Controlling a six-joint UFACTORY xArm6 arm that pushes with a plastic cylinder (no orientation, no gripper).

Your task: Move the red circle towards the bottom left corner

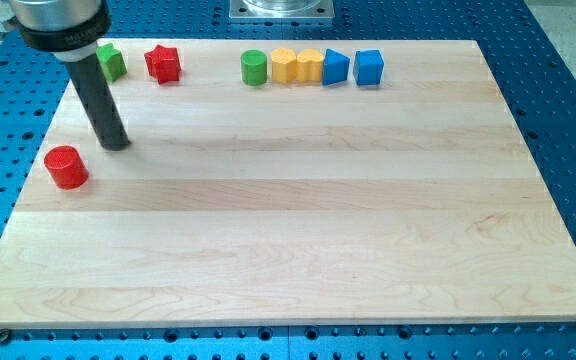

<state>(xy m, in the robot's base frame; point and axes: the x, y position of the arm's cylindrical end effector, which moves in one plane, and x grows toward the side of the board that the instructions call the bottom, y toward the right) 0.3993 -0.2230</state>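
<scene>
The blue perforated bench [558, 120] fills the view, and on it lies the wooden board [298, 200], taking up nearly all of it. At the view's top centre a grey metal mount [282, 9] pokes in just past the board's far edge.

My rod [98, 95] comes down from the view's top left, slanting slightly toward the right as it descends. I have no hand to open or shut, only my tip [116, 143], which rests on the board near its left edge.

The red circle [66, 167] stands just below and to the left of my tip, close but apart from it. It sits near the board's left edge, a little above mid-height. Between it and the bottom left corner there is only bare wood.

All the other blocks line up along the board's top edge, well apart from the red circle. From the view's left: a green block [113, 62], partly hidden behind my rod so its shape is unclear; a red star [163, 64]; a green cylinder [254, 67]; a yellow block [284, 66] touching a second yellow block [310, 65]; a blue block [336, 66] against that one; and a blue cube [369, 66] just beside it.
</scene>
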